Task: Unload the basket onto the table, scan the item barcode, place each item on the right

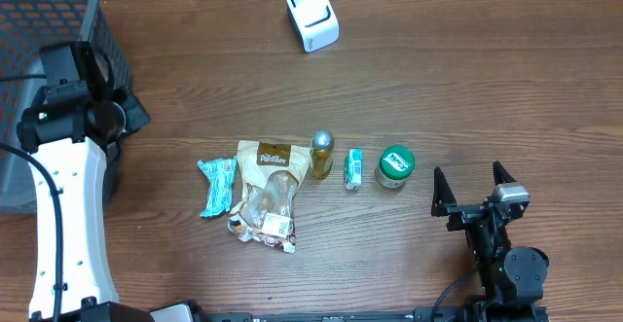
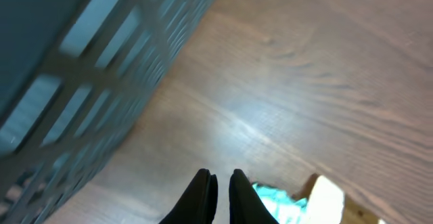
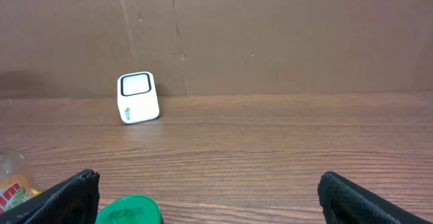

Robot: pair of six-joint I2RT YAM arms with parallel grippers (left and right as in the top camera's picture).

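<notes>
Nothing gripped on either side.
Left pincer (image 2: 222,178) together by basket (image 1: 49,20), upper left; right pincer (image 1: 469,184) apart, lower right.

White scanner (image 1: 312,17) standing at back; snack bag (image 1: 268,194), bottle (image 1: 321,155), carton (image 1: 353,168), jar (image 1: 395,165) in row (close together)

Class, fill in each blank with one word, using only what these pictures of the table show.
The scanner is ___ in colour. The jar nearest the right pincer has a ___ lid. The right pincer is ___. The left pincer, near the basket, is ___.
Missing words: white; green; open; shut.
</notes>
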